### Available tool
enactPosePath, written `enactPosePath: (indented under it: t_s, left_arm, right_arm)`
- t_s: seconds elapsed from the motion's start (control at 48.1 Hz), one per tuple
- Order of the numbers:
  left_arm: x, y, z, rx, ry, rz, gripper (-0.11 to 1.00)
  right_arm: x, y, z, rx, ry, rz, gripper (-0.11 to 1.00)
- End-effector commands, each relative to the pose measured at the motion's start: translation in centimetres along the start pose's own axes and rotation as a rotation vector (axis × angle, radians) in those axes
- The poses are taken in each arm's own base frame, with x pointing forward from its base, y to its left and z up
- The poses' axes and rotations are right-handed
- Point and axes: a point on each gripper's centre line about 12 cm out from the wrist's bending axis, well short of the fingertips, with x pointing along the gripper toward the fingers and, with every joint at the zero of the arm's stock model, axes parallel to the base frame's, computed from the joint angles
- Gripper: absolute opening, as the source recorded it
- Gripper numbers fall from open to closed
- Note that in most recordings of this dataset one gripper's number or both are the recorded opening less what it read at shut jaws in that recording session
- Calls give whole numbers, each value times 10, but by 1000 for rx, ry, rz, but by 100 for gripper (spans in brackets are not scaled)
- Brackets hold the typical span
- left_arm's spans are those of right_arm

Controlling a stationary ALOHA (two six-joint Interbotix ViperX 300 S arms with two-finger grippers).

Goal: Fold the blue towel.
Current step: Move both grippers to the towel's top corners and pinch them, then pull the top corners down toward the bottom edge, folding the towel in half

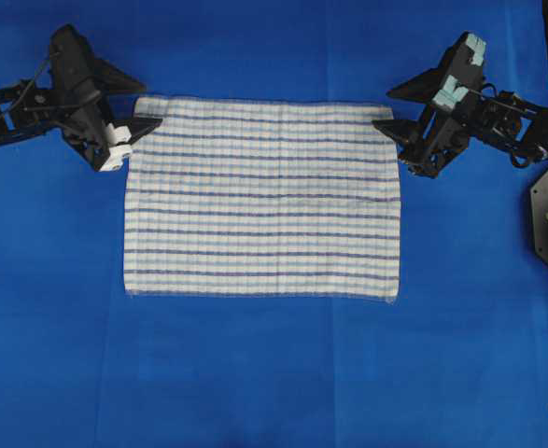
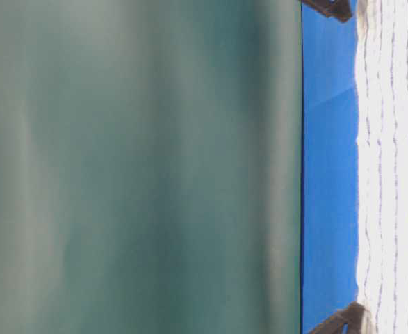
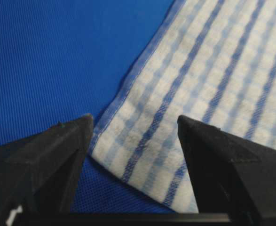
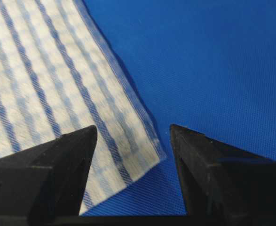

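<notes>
Left pincer (image 3: 134,123) released over blue towel (image 1: 262,198) corner, right pincer (image 4: 133,129) released likewise, blue table covering (image 1: 255,373)

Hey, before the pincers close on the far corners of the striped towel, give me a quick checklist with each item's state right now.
1. Blue towel lies flat and spread on the table covering: ok.
2. Left pincer open, with the towel's corner between its fingers: ok.
3. Right pincer open, with the other far corner between its fingers: ok.
4. Both pincers at the same far edge, one at each corner, in the overhead view: ok.
5. Fingers low enough to catch the cloth rather than the covering: cannot tell.
6. Near edge of the towel free, with nothing resting on it: ok.
</notes>
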Motion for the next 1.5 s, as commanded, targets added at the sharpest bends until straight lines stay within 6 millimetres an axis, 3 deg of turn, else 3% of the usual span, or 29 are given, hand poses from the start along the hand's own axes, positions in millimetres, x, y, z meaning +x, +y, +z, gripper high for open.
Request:
enactPosePath:
  t_s: [0.0,0.187,0.312,0.519,1.018,1.226,1.475]
  left_arm:
    - [4,2,5,-7,-19,7,64]
    - [7,2,-3,-6,12,7,39]
    - [8,2,-6,-5,27,7,23]
    - [8,0,-3,0,18,0,9]
    - [-11,-7,29,24,-41,-23,5]
    - [-13,-9,29,25,-35,-30,5]
    - [-26,-34,34,54,-61,-103,5]
  right_arm:
    - [3,-3,-1,19,-15,-19,66]
    - [12,-7,-13,31,30,-43,54]
    - [14,-6,-15,27,38,-45,37]
    - [13,-6,-13,24,23,-41,9]
    - [-9,2,12,30,-46,0,7]
    - [-10,5,12,24,-40,12,7]
    - [-19,24,12,9,-23,77,7]
